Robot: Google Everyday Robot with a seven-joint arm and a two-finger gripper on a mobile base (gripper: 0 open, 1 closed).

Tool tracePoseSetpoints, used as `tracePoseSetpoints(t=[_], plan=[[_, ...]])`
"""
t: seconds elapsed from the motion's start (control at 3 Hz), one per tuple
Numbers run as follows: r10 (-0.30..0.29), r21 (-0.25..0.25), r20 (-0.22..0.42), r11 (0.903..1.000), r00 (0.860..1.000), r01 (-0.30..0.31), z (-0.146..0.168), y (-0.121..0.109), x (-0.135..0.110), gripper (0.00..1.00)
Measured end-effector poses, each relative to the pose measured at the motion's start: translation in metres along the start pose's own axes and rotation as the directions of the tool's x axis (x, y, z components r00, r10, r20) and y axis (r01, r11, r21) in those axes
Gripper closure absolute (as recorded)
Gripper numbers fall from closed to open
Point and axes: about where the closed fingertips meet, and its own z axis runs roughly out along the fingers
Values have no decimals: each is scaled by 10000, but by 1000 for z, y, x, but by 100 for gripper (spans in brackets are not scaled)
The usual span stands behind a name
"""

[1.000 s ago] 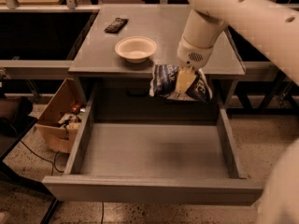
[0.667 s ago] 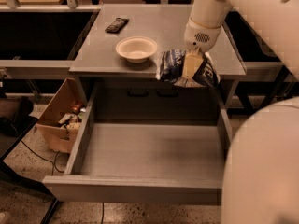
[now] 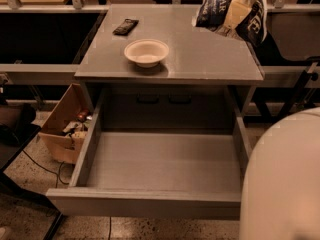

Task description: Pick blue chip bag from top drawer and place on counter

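The blue chip bag (image 3: 216,9) is dark navy with white lettering and hangs in the air above the far right part of the grey counter (image 3: 200,59). My gripper (image 3: 239,13) is shut on the blue chip bag from above, at the top right of the camera view; a pale yellowish finger (image 3: 238,14) lies across the bag's middle. The top drawer (image 3: 160,164) is pulled fully open below the counter, and its flat grey floor holds nothing.
A white bowl (image 3: 146,52) sits on the counter's left-middle. A small flat black packet (image 3: 125,26) lies at the far left. A cardboard box (image 3: 65,124) with clutter stands on the floor left of the drawer. My white arm (image 3: 285,184) fills the lower right.
My gripper has lifted the blue chip bag up and back, from just in front of the counter's front edge to above the counter's far right part. The drawer stays open.
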Motion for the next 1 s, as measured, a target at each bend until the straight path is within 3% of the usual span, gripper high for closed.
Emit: tracePoseSetpoints(t=[0.33,0.67,1.0], plan=[[254,933,641,9951,9976,-313,8,-29,5,100],[279,1197,1156,9919,9929,-418,51,-36,18,100],[195,819,1780,9960,9838,-346,120,-17,27,100]])
